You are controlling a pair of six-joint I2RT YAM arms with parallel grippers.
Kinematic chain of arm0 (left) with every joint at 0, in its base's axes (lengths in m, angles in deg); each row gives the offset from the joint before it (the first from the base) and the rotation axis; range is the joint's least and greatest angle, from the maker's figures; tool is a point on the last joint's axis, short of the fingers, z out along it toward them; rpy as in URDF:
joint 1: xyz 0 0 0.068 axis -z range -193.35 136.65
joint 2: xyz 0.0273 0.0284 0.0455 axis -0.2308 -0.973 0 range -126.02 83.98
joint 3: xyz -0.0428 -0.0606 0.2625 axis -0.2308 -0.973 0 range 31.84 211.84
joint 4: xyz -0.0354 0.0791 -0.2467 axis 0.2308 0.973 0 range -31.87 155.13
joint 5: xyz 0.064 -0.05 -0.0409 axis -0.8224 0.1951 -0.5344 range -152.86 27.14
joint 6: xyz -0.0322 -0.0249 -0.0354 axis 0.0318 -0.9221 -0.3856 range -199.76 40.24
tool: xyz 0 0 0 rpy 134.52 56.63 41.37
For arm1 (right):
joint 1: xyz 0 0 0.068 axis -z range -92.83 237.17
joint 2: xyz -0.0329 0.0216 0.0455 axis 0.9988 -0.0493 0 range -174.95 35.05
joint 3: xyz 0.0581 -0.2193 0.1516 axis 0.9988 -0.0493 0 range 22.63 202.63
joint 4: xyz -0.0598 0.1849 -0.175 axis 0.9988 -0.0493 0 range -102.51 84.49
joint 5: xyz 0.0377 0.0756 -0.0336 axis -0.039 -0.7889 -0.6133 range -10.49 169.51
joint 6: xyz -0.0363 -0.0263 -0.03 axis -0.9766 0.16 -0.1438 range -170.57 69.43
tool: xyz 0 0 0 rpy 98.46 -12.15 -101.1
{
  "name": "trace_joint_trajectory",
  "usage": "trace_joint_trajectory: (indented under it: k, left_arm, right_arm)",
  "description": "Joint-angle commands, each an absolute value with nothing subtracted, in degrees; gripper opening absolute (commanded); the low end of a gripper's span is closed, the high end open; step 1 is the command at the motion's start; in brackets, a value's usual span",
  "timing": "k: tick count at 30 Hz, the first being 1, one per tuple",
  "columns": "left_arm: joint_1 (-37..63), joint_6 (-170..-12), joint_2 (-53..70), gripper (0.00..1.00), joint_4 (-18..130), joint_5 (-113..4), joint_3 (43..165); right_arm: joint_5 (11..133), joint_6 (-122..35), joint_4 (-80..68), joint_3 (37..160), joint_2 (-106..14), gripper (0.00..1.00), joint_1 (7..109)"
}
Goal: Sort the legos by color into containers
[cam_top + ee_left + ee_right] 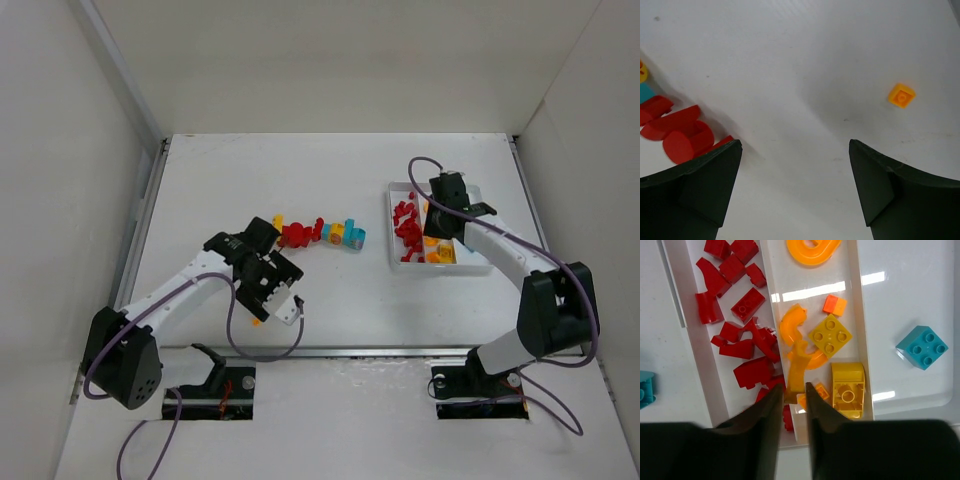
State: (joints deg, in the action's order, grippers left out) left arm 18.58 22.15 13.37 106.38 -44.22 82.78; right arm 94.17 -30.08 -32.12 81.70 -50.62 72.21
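Right claw (pixel 792 387), nearly closed over the orange compartment of the tray (pixel 855 300), grip unclear. Left claw (pixel 794 145), wide open and empty, should next centre on the loose orange brick (pixel 901 95).

1. Your white desk (pixel 350 300) carries everything here.
2. On its right side sits a shallow white tray (pixel 900 305) with three narrow compartments.
3. Mid-desk lies a row of red, orange and cyan legos (pixel 320 235), well apart from the tray.
4. A single small orange brick (pixel 901 95) lies alone on bare desk, apart from that row.
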Motion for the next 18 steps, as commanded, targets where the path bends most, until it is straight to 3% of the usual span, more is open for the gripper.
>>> trace_joint_trajectory:
  k: [1,3,5,12,18]
  left_arm:
    - [18.6,35.3,12.8,0.85,111.9,-46.7,79.7]
    - [18.6,37.9,13.9,0.85,111.9,-46.7,78.0]
    - [18.6,41.4,14.5,0.85,111.9,-46.7,76.9]
    - [18.6,47.1,15.1,0.87,111.4,-47.3,73.9]
    - [19.1,52.0,14.6,0.73,110.9,-46.8,71.1]
  right_arm:
    - [96.0,-30.5,-32.6,84.2,-50.2,0.3,72.6]
    - [96.0,-30.5,-33.4,84.7,-50.7,0.47,72.6]
    - [96.7,-30.5,-34.1,84.7,-51.3,0.55,72.6]
    - [96.0,-30.5,-34.6,85.2,-48.1,0.57,72.6]
    - [94.2,-30.5,-34.6,84.2,-44.5,0.57,72.6]
